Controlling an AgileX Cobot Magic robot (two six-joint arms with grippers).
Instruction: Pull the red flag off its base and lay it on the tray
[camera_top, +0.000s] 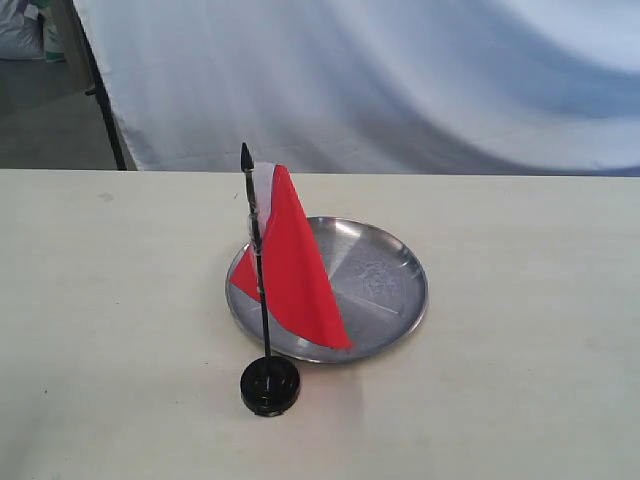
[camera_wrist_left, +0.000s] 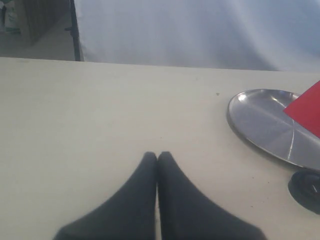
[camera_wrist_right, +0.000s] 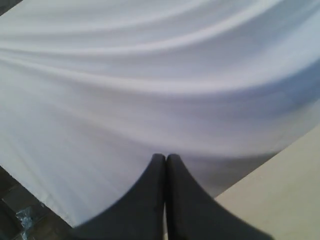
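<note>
The red flag (camera_top: 295, 265) stands upright on its thin black pole, which is seated in the round black base (camera_top: 269, 386) near the table's front. Just behind it lies the silver tray (camera_top: 385, 285), partly covered from view by the hanging cloth. Neither arm shows in the exterior view. My left gripper (camera_wrist_left: 157, 155) is shut with nothing in it, well above bare table; the tray (camera_wrist_left: 265, 125), a corner of the flag (camera_wrist_left: 306, 107) and part of the base (camera_wrist_left: 306, 189) sit off to one side of it. My right gripper (camera_wrist_right: 165, 157) is shut and empty, facing the white backdrop.
A white cloth backdrop (camera_top: 400, 80) hangs behind the pale table (camera_top: 520, 400). A dark stand leg (camera_top: 105, 105) and floor clutter sit at the back left, beyond the table's far edge.
</note>
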